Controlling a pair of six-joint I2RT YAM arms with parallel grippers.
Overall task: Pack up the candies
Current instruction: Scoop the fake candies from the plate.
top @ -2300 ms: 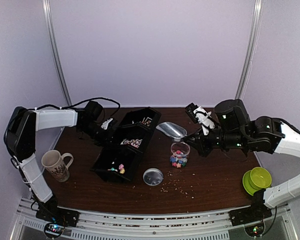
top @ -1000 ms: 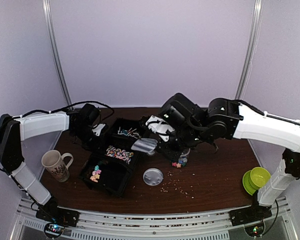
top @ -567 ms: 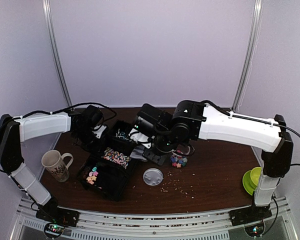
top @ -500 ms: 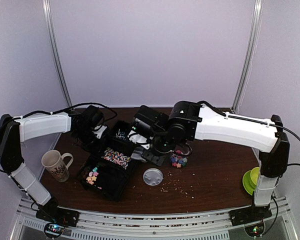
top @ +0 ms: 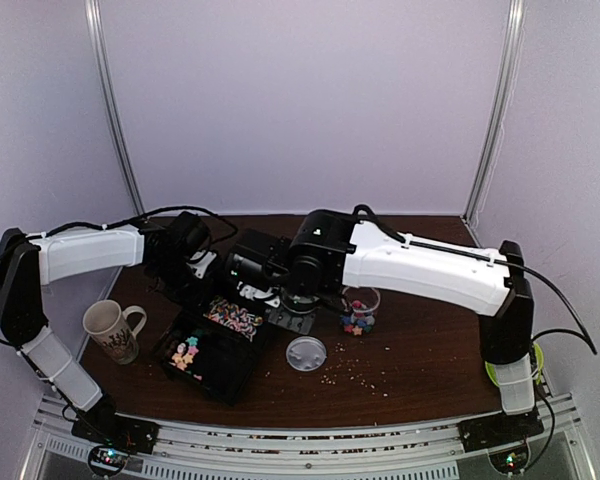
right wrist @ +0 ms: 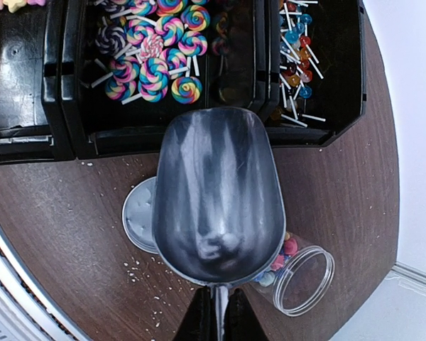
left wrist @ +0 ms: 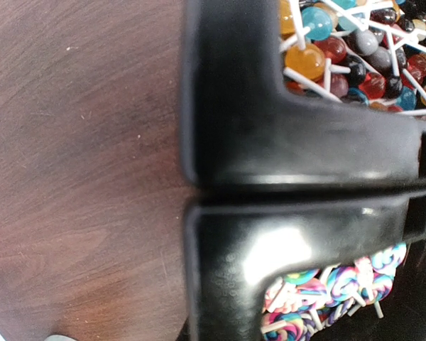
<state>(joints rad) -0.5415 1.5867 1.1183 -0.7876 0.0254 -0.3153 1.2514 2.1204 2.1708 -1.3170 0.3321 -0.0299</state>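
The right pincer grips the empty scoop over the tray and should dip it low under the candies in the near end box, and I cannot tell how the left pincer stands.

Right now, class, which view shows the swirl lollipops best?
The right wrist view: the swirl lollipops show one by one in the black tray's middle compartment. The left wrist view catches only a few at its bottom edge; the top external view shows just a small colourful patch.
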